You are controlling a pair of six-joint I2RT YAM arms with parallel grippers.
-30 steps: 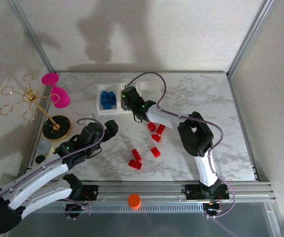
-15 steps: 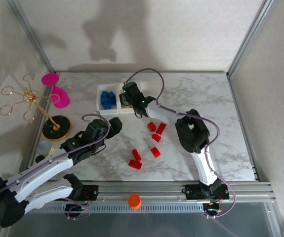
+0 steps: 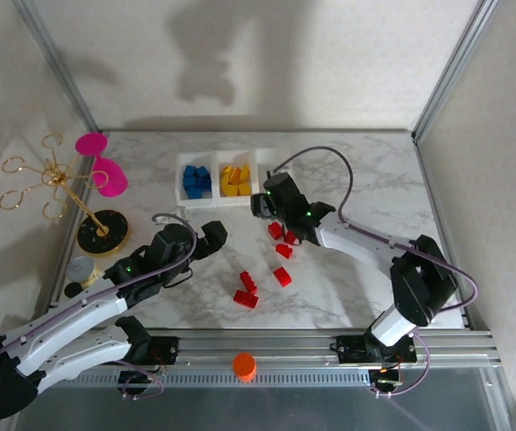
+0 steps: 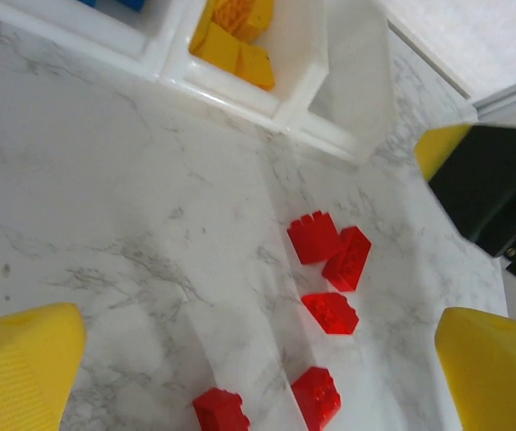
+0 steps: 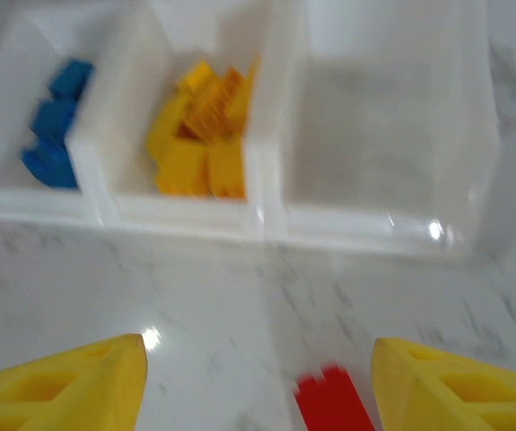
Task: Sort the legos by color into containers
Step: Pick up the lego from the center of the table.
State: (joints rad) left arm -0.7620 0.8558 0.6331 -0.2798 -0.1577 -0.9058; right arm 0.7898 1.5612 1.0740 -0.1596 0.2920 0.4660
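Observation:
Three joined white containers (image 3: 231, 199) stand at the back. The left one holds blue legos (image 3: 196, 181), the middle one yellow legos (image 3: 234, 180), and the right one (image 5: 388, 135) holds nothing. Several red legos (image 3: 283, 242) lie on the marble in front of them, in two loose groups. My right gripper (image 3: 266, 203) hovers open just in front of the bins. A red lego (image 5: 334, 404) lies on the table near its right finger. My left gripper (image 3: 213, 235) is open and holds nothing, to the left of the red legos (image 4: 331, 312).
A gold wire stand (image 3: 56, 180) on a black base, pink cups (image 3: 105, 166) and a small grey cup (image 3: 80, 269) sit at the left edge. An orange cap (image 3: 244, 365) lies on the front rail. Metal frame posts bound the table.
My right gripper has drawn back from over the yellow bin towards the red legos, and its jaws have opened. My left gripper has edged right towards the red legos.

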